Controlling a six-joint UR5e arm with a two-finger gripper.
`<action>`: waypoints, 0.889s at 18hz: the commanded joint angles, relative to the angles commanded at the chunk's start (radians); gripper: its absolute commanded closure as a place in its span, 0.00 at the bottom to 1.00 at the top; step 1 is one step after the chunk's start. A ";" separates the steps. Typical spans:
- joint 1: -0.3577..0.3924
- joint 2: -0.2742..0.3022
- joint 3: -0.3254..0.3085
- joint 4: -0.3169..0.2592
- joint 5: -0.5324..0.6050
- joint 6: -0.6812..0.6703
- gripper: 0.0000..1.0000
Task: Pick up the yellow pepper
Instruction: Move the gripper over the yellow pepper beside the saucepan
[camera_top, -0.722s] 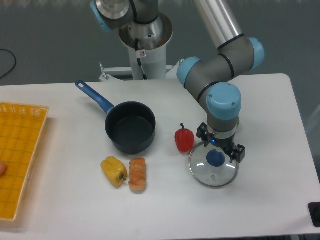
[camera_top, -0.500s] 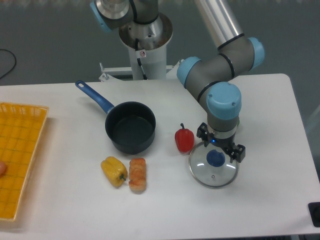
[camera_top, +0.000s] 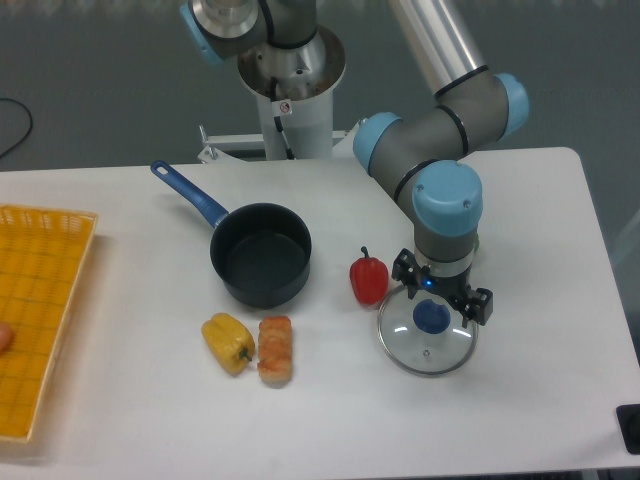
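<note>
White table (camera_top: 120, 420) carries everything, with a yellow basket (camera_top: 40, 300) at its left edge. Next in size, the dark saucepan (camera_top: 260, 255) sits mid-table, blue handle pointing up-left. Right of it, a glass lid (camera_top: 405, 345) lies flat; the gripper (camera_top: 441, 297) hangs just over its blue knob, and its fingers are spread. A red pepper (camera_top: 369, 279) stands just left of the lid. The yellow pepper (camera_top: 227, 342) lies below the saucepan, touching an orange-and-white striped roll (camera_top: 275, 349) on its right, well apart from the gripper.

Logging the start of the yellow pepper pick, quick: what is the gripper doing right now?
Gripper: over the glass lid's blue knob; open. It is not holding the yellow pepper.
</note>
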 joint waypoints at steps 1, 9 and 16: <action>-0.015 0.015 -0.002 0.000 -0.002 -0.080 0.00; -0.231 0.028 -0.072 0.003 0.037 -0.752 0.00; -0.380 0.018 -0.077 0.023 0.041 -1.074 0.00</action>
